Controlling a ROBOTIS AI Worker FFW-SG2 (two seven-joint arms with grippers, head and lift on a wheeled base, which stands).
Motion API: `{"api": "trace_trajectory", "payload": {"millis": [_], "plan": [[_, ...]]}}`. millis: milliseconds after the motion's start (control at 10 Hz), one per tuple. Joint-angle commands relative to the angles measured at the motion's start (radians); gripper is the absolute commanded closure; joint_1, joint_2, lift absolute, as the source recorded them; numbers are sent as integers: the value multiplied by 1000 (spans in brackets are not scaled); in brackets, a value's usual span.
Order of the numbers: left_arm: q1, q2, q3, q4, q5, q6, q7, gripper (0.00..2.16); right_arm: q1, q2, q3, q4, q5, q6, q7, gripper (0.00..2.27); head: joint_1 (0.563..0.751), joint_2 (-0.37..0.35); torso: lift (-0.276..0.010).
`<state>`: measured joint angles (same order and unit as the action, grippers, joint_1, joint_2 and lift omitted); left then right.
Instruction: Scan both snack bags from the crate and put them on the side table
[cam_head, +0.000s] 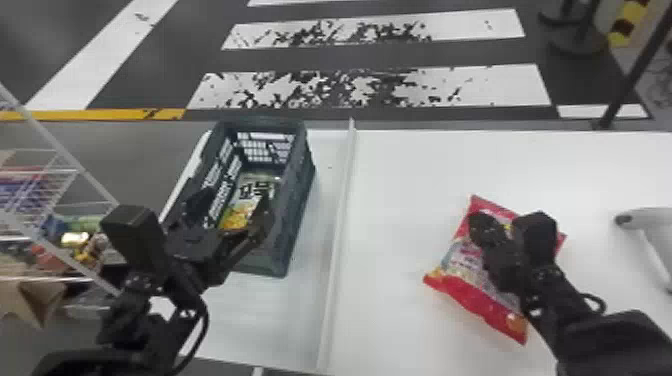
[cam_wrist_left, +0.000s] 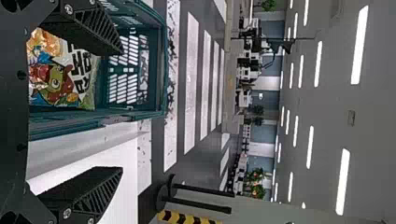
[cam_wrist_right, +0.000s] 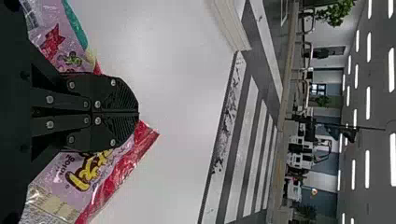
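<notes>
In the head view my left gripper (cam_head: 232, 212) is open over the near part of the dark crate (cam_head: 295, 215). A green and yellow snack bag (cam_head: 245, 200) lies inside the crate. The left wrist view has this bag (cam_wrist_left: 63, 79) beside one finger of my left gripper (cam_wrist_left: 121, 109), with nothing between the fingers. My right gripper (cam_head: 482, 225) is over the red and pink snack bag (cam_head: 465, 270) on the white side table (cam_head: 390, 210). In the right wrist view the fingers of my right gripper (cam_wrist_right: 138, 112) are together, with the red-edged bag (cam_wrist_right: 116, 179) behind them.
A raised white strip (cam_head: 340, 215) runs between the crate's surface and the side table. At the far right of the head view stands a light grey device (cam_head: 650, 235). Wire shelving with packaged goods (cam_head: 35, 195) is at the left.
</notes>
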<state>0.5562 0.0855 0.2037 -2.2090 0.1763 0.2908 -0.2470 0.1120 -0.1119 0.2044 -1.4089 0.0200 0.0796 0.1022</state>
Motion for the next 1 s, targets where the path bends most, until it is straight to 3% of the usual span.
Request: {"api": "trace_trajectory", "payload": {"millis": [0,300,900], "plan": [[1,2,2,-1,6,0,0,124,80,-5,-5,-177,0,67,11,2132,695,162,-87],[-1,0,-1,3,6,0,0,124,207,-12,9,-421,14,306,100,2132,695,193,-87],[1,-3,-3,8,6,0,-1,124,186,-14,101,-394,66,355,117,2128,695,281,-87]]}}
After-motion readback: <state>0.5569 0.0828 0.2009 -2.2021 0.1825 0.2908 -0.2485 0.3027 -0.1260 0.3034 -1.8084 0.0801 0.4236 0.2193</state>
